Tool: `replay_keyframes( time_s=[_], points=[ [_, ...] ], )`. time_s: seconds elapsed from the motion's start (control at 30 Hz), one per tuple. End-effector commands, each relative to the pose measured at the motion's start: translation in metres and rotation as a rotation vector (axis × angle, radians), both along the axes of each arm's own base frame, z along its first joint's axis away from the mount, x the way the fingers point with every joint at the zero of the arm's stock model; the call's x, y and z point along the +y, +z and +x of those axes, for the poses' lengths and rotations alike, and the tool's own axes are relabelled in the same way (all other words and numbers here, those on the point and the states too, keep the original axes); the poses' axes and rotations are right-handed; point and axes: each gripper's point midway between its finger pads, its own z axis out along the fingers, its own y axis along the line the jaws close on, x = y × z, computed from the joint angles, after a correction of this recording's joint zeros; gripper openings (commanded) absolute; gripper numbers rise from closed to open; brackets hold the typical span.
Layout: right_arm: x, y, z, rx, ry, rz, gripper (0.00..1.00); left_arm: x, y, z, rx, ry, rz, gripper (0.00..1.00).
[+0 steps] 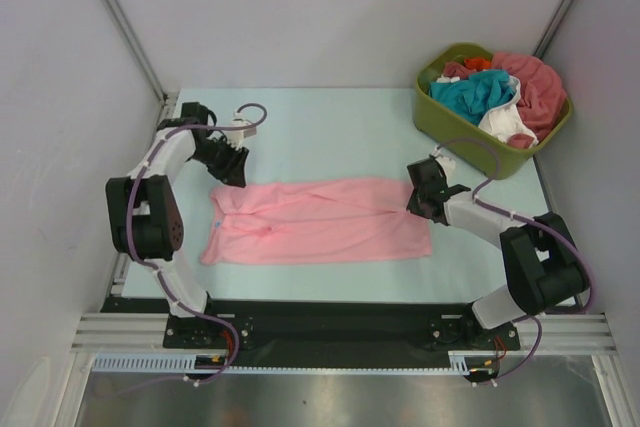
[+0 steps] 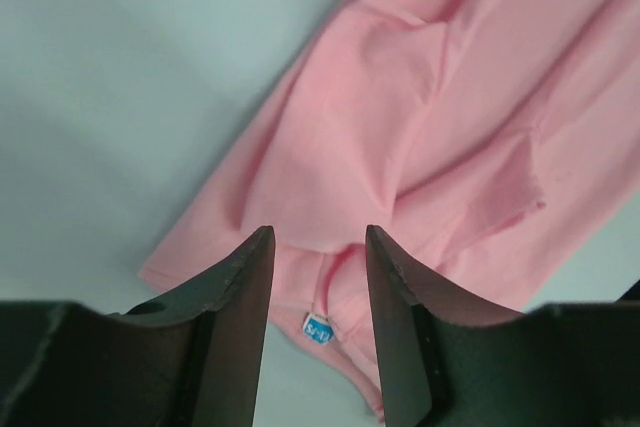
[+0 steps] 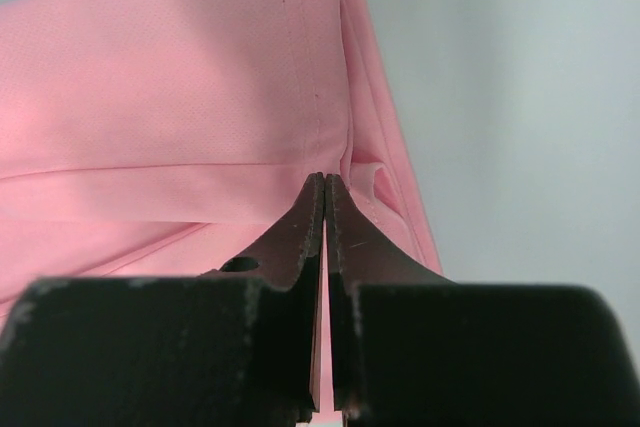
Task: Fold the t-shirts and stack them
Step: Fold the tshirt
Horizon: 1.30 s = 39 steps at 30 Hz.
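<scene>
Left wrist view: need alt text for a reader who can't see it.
The left gripper, jaws open, is poised over the collar end of a light pink t-shirt lying on the pale table. A small blue label shows between its fingers.

Light pink t-shirt (image 1: pixel 315 219): plain, lies flat on desk (image 1: pixel 330 127), long axis running left-right. Sides folded inward into a long strip; creases and overlapping layers visible (image 2: pixel 420 127). Collar end to the left, small blue neck label (image 2: pixel 317 327) showing. Stitched hem at right end (image 3: pixel 150 97), right tool (image 3: pixel 322 179) pinched closed at that edge. Other shirts, teal (image 1: pixel 470 95), white (image 1: pixel 505 119), coral-red (image 1: pixel 535 82) and orange (image 1: pixel 478 64), heaped crumpled in olive-green tub (image 1: pixel 440 122) at far right corner.
</scene>
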Motion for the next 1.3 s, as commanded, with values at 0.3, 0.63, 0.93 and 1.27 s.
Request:
replay_keyframes(
  time_s=[0.3,0.63,0.93,1.27],
  points=[
    [-0.001,0.005,0.009,-0.026,0.010,-0.027,0.00,0.025,-0.054,0.022,0.156,0.214,0.200,0.51],
    [-0.013,0.011,0.003,-0.027,0.009,-0.060,0.00,0.015,-0.060,0.001,0.191,0.151,0.150,0.01],
    [-0.031,0.023,0.001,-0.032,0.005,-0.070,0.00,0.035,-0.021,0.031,0.015,0.107,0.228,0.00],
    [-0.020,0.006,-0.015,0.029,0.061,-0.046,0.00,0.031,-0.017,0.002,0.012,-0.063,0.225,0.00]
  ],
)
